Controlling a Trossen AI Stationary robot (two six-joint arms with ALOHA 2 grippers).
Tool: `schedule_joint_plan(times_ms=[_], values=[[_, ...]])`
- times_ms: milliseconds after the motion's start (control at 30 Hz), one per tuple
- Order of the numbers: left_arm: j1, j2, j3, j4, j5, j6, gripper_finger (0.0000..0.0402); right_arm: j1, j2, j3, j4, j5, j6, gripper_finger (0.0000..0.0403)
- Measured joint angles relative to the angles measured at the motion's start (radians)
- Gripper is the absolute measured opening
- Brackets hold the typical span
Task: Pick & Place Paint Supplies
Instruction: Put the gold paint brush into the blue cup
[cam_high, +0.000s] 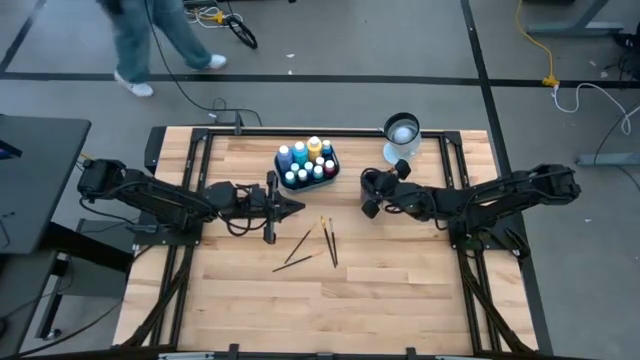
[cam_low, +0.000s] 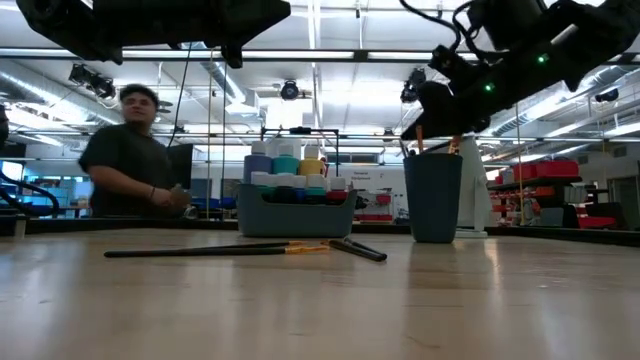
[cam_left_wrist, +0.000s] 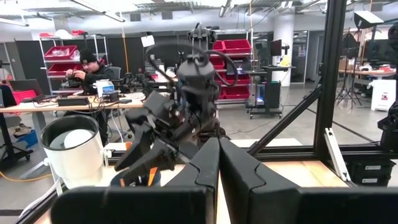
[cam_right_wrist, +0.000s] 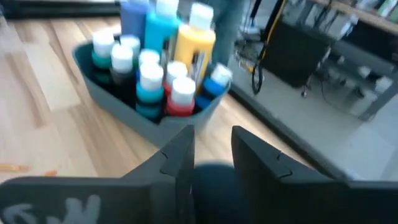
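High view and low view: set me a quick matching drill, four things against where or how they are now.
Things:
1 paint bottles
2 loose brushes
3 dark blue cup
4 left gripper

Places or states:
a lying flat on the table
b below the right gripper
c standing in the teal tray
d shut, near the tray

Pairs: 1-c, 2-a, 3-b, 4-d

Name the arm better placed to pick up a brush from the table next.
Left, probably. The left end effector points across the table and sits well above the loose brushes, empty and shut. The right end effector is farther off, nearer the dark cup.
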Motion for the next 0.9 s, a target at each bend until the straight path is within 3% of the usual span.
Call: schedule_joint_plan(times_ms=[300, 600, 900], values=[[0.0, 0.0, 0.0, -0.178, -0.002, -0.027, 0.0023, 0.017, 0.0, 0.0, 0.233, -0.006, -0.092, 0.0119], [0.0, 0.004, 0.0, -0.444, -0.063, -0.184, 0.0064, 0.092, 0.0, 0.003, 0.464, -0.269, -0.226, 0.0119], [-0.043, 0.004, 0.0, -0.498, -0.055, -0.269, 0.0097, 0.154, 0.0, 0.126, 0.331, -0.353, -0.211, 0.0119]])
